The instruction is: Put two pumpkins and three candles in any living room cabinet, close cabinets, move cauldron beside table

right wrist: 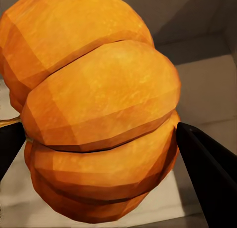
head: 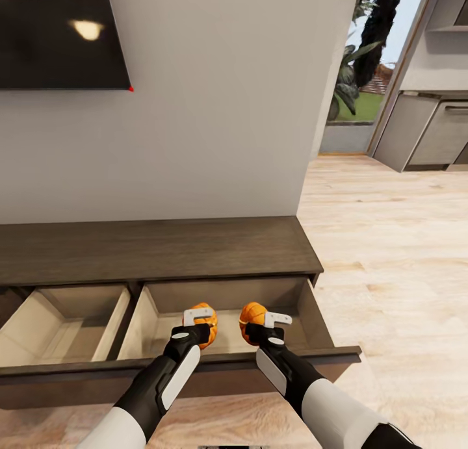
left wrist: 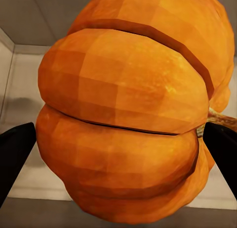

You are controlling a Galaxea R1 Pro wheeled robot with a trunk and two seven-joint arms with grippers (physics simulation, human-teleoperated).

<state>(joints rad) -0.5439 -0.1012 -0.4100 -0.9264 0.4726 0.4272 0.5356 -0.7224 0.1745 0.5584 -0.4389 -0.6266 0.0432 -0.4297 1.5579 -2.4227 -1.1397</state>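
Now two pumpkins (head: 204, 316) (head: 252, 314), one per gripper (head: 197, 319) (head: 268, 321), over drawer (head: 296, 309).

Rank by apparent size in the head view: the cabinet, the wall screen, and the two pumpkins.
1. Cabinet, largest.
2. Wall screen, cropped by the frame edge.
3. Left-held pumpkin and right-held pumpkin: alike, partly hidden by the fingers, so unranked.

wall-mounted dark screen (head: 62, 33), pale wood floor (head: 390, 241), grey kitchen units (head: 429, 130)
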